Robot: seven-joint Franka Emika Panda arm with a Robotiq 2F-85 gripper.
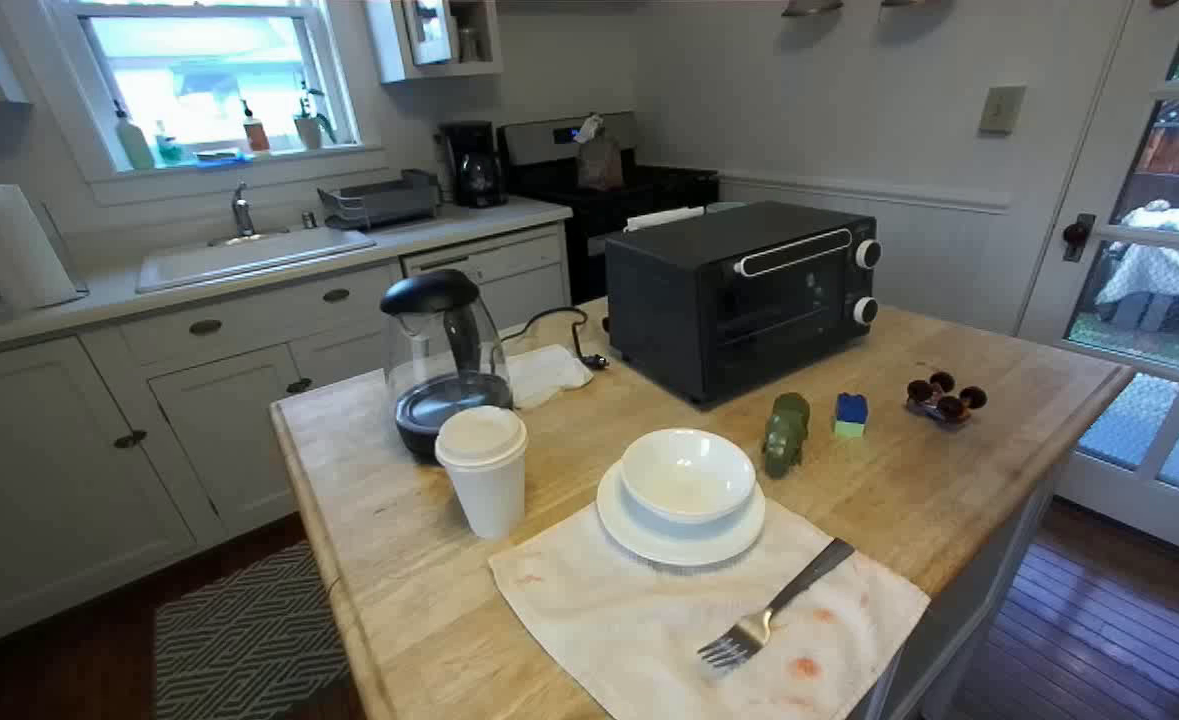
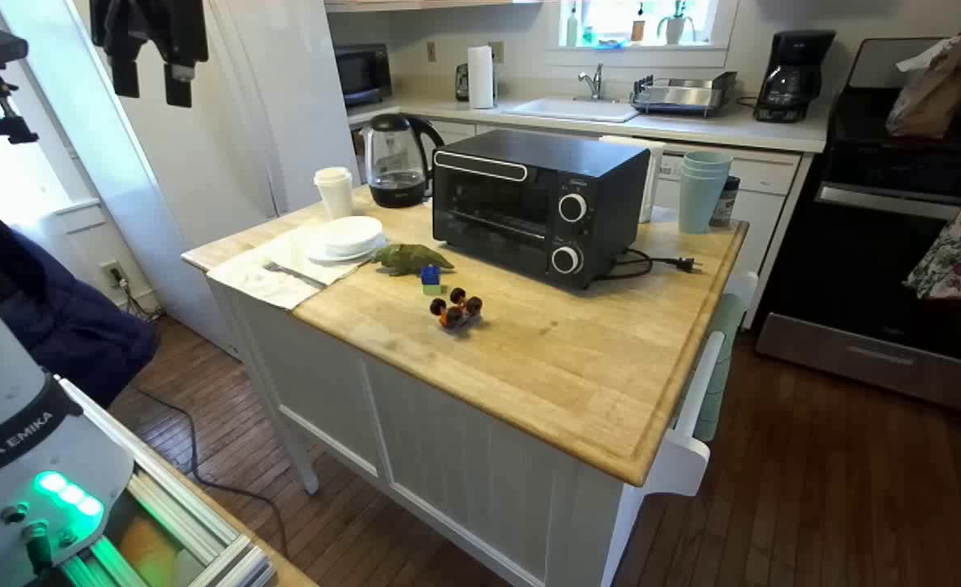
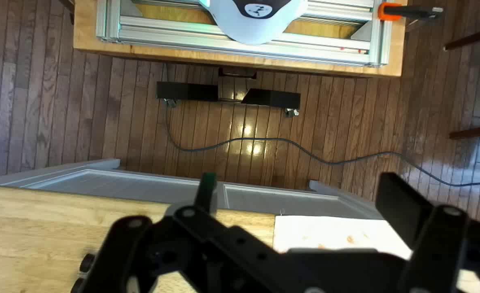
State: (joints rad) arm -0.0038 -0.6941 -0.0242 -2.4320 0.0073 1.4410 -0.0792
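The gripper [image 2: 152,86] hangs high, jaws spread, holding nothing. I judge no grasp is begun; any contact would call for lowering. The cloth [image 3: 321,232], bearing the fork [image 1: 789,592], lies at the bench's [image 2: 578,359] edge facing the base [image 3: 250,34].

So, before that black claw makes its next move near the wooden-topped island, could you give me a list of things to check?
1. Black two-fingered gripper open and unloaded: ok; its fingers stand apart with nothing between.
2. White round bowl upright and empty on the white round plate: ok.
3. Dark-handled metal fork lying flat on the stained cream cloth: ok.
4. Small orange toy with dark wheels right way up: not ok; it looks upside down, wheels in the air.
5. Black toaster oven with white knobs shut at the front: ok, it looks closed.
6. Clear glass kettle with black lid free of liquid: cannot tell; its lower part looks dark.
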